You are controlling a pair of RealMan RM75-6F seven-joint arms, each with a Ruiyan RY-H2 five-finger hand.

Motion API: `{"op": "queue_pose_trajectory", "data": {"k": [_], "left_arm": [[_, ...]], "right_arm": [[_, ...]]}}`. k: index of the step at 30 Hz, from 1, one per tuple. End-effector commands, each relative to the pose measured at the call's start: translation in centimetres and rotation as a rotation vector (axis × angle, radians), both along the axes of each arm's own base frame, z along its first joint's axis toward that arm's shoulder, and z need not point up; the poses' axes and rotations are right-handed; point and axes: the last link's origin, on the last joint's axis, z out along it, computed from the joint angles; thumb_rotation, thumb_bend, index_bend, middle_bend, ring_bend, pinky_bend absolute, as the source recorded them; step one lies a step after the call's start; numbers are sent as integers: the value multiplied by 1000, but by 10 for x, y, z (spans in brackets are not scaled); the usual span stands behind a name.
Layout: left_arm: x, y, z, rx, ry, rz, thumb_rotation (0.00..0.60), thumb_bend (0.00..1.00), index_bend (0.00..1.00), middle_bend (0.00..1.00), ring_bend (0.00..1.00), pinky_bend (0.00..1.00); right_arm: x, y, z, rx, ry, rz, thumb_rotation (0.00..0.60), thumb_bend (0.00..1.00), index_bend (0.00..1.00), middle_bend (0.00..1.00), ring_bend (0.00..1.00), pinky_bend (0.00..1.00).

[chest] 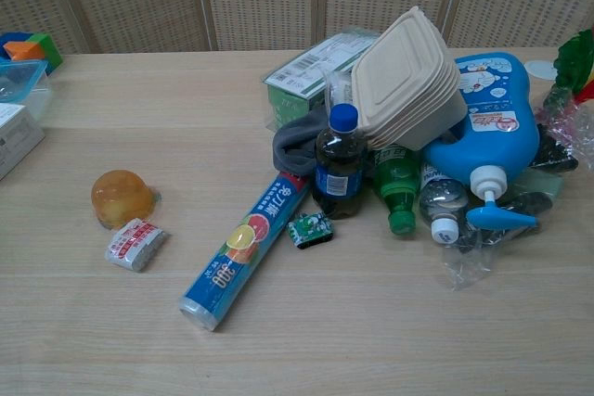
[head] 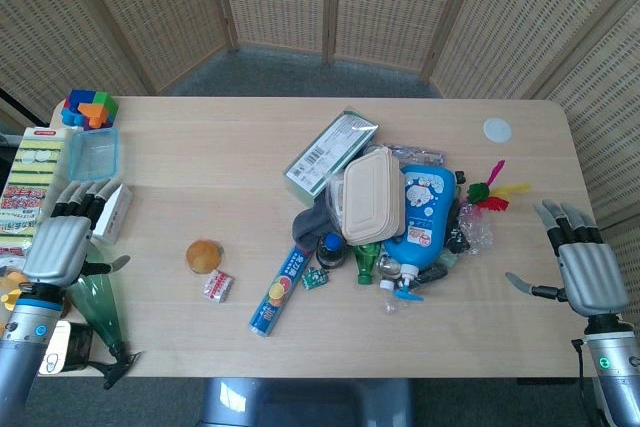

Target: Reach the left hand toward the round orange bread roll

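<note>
Orange and round, the wrapped bread roll lies on my pale wooden table, just beside a small red-and-white packet. My left hand hovers well apart at the table's left edge, fingers spread, holding nothing.

Place: you're at a staged test booth, lab-like | Evidence: woven screen panels enclosing your wooden table | grey carpet | mixed household clutter pile laid out
</note>
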Motion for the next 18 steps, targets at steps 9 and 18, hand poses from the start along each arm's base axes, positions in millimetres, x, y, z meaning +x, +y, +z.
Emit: {"op": "queue_pose_trajectory", "data": {"k": [9,18], "left_arm": [[-3,-2,0,-23,2,12,578,78,0,4,0,0],[-4,-1,-1,-40,4,5,579,79,0,2,0,0]], "right_arm": [[2,2,1,-3,-5,10,319,146,0,0,0,0],[3,7,5,-15,0,7,314,144,0,0,0,0]]}}
